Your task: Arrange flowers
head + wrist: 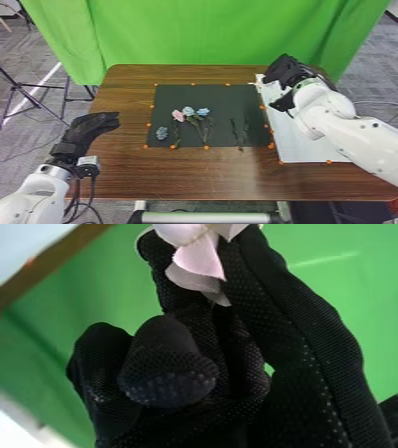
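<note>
1. Flowers lay on a dark mat (240,100) on the brown table (124,170) in the head view. A pink flower (178,116) was left of two light blue flowers (203,112), all with their blooms toward the far side and their stems toward the near side. A grey-blue flower (162,133) lay near the mat's left edge, and thin green stems (235,130) lay on its right half.
2. In that same view, the robot's left hand (82,131) was over the table's left edge, released, its fingers relaxed. The right hand (286,71) was at the far right, above the white sheet (302,147) beside the mat. Beyond the table's far edge hung a green curtain (195,35).
3. In the right wrist view, the right hand (302,344) was grasping a pale flower (197,259), its petals pinched between the fingertips. Other fingers were curled in toward the palm. Green cloth spread behind the hand.
</note>
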`<action>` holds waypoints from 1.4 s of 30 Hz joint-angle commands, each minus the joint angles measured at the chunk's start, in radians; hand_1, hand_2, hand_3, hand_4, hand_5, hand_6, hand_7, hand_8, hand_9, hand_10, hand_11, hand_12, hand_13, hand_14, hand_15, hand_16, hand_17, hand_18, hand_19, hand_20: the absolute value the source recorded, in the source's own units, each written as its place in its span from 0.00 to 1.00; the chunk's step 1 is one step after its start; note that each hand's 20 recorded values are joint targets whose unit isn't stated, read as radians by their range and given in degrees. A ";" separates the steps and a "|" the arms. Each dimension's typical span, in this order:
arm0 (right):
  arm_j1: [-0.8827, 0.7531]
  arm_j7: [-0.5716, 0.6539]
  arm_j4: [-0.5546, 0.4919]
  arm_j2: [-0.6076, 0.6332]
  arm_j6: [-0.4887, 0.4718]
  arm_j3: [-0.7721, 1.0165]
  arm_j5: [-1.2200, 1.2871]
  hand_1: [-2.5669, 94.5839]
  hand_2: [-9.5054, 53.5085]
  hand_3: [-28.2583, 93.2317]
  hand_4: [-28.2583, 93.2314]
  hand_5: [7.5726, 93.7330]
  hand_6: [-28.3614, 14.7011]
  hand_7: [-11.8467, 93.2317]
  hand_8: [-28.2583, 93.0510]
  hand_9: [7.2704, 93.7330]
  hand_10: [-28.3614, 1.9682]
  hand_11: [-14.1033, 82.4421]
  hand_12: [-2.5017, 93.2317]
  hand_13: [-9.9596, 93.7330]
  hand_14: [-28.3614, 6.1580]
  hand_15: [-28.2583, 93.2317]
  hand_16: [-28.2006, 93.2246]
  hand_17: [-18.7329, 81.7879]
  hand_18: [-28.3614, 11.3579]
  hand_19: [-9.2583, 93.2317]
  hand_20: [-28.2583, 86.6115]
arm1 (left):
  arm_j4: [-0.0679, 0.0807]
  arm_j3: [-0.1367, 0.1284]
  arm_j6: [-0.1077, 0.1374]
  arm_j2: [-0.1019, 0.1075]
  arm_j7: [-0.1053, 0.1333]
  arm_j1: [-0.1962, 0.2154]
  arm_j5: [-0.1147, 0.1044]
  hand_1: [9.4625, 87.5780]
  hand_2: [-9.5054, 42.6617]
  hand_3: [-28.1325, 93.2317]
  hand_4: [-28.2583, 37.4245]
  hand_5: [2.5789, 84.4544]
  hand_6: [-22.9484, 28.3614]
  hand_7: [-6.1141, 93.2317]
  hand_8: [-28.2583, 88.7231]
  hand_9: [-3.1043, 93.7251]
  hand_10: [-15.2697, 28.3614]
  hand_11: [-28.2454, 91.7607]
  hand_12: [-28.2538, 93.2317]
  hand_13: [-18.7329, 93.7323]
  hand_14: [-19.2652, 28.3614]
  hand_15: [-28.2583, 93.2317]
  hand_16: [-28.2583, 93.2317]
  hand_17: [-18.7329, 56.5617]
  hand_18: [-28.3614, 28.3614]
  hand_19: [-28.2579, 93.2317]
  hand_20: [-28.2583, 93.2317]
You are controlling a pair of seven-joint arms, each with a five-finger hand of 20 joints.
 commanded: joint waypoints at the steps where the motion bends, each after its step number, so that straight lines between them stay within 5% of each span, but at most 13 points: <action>1: 0.032 0.002 0.000 -0.097 -0.057 -0.071 -0.058 0.67 0.00 0.69 0.11 0.87 0.68 0.25 0.29 0.93 0.57 0.18 0.39 0.95 0.78 0.78 0.49 0.81 0.35 1.00 0.80 | -0.001 -0.002 -0.010 -0.004 -0.021 0.007 -0.015 0.39 0.36 0.71 0.24 0.58 0.50 0.25 0.17 0.52 0.69 0.44 0.31 0.50 0.80 0.43 0.19 0.27 0.72 0.38 0.33; 11: -0.006 0.016 0.015 -0.094 -0.089 -0.088 -0.065 0.67 0.00 0.68 0.11 0.87 0.67 0.25 0.29 0.92 0.55 0.18 0.39 0.95 0.77 0.78 0.50 0.80 0.34 1.00 0.80 | -0.002 -0.004 -0.026 -0.003 -0.023 0.008 0.003 0.38 0.36 0.71 0.23 0.57 0.51 0.24 0.17 0.52 0.69 0.44 0.32 0.49 0.81 0.43 0.20 0.26 0.73 0.39 0.33; 16: -0.033 0.016 0.015 -0.090 -0.108 -0.080 -0.056 0.66 0.00 0.69 0.12 0.86 0.68 0.25 0.29 0.91 0.55 0.18 0.38 0.94 0.76 0.78 0.50 0.80 0.33 1.00 0.80 | -0.003 -0.005 -0.040 -0.001 -0.017 0.008 0.037 0.38 0.36 0.71 0.23 0.57 0.51 0.24 0.17 0.52 0.69 0.44 0.32 0.48 0.81 0.43 0.20 0.26 0.73 0.39 0.33; 26: -0.033 0.006 0.013 -0.092 -0.131 -0.085 -0.037 0.65 0.00 0.69 0.12 0.85 0.68 0.25 0.30 0.90 0.56 0.19 0.38 0.94 0.75 0.78 0.50 0.79 0.32 1.00 0.80 | 0.001 0.002 -0.050 0.001 -0.016 -0.004 0.035 0.37 0.35 0.71 0.23 0.57 0.52 0.24 0.18 0.51 0.69 0.44 0.32 0.48 0.80 0.43 0.20 0.26 0.73 0.38 0.33; 32: -0.027 0.004 0.008 -0.084 -0.158 -0.074 -0.023 0.58 0.00 0.69 0.13 0.76 0.65 0.24 0.30 0.81 0.53 0.28 0.28 0.92 0.73 0.79 0.50 0.78 0.32 1.00 0.80 | 0.006 0.003 -0.053 0.001 -0.014 -0.011 0.035 0.37 0.35 0.71 0.23 0.57 0.52 0.24 0.18 0.51 0.69 0.44 0.32 0.48 0.80 0.43 0.20 0.26 0.73 0.38 0.33; 42: -0.019 -0.007 0.002 -0.069 -0.220 -0.062 -0.018 0.47 0.00 0.75 0.12 0.71 0.65 0.24 0.17 0.74 0.47 0.28 0.24 0.90 0.70 0.79 0.50 0.76 0.29 1.00 0.79 | 0.004 -0.002 -0.059 -0.002 -0.013 -0.007 0.038 0.38 0.34 0.71 0.24 0.56 0.51 0.24 0.17 0.51 0.69 0.44 0.32 0.48 0.80 0.42 0.20 0.26 0.74 0.38 0.33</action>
